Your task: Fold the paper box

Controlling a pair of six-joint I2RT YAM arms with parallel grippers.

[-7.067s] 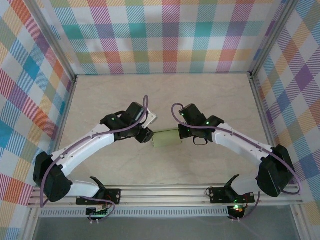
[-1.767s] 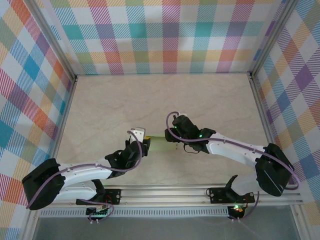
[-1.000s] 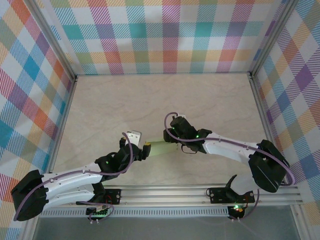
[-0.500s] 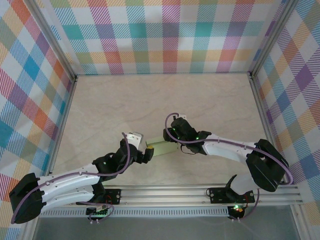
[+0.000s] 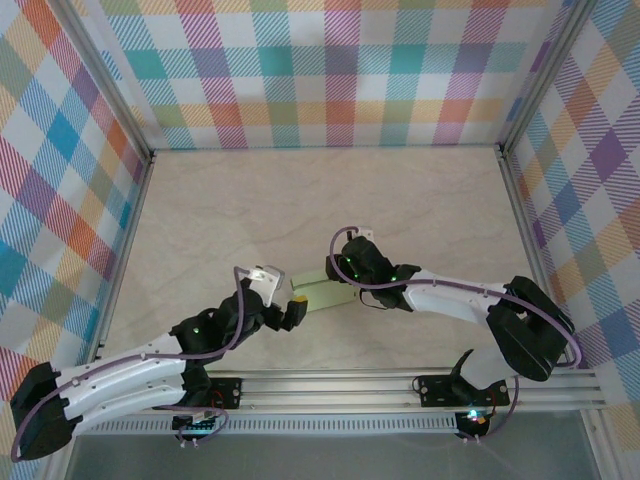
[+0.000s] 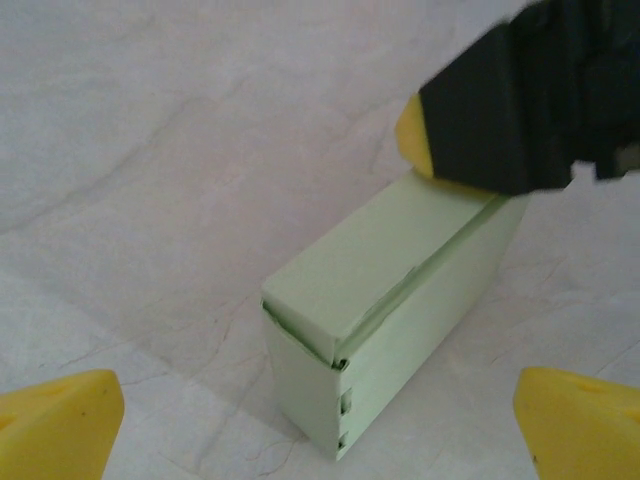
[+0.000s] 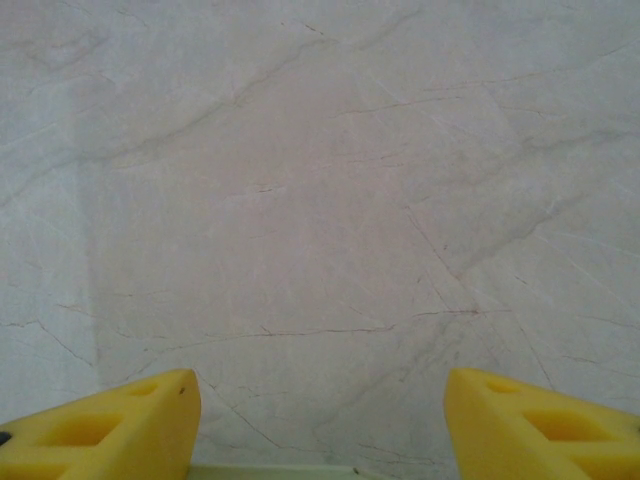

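Now box (image 5: 322,293): pale green card, closed rectangular block with crisp edges and a small seam gap at its near end. It lies flat on table (image 5: 230,210), centre, toward the near edge. Left jaws wide apart just left of box, yellow pads (image 6: 55,425) clear of it. Right jaws apart over box's right end, one pad touching its top edge; not clamped. Table pale marble-look with faint veins. Walls (image 5: 340,70) pastel plaid; metal rail (image 5: 340,385) at near edge.
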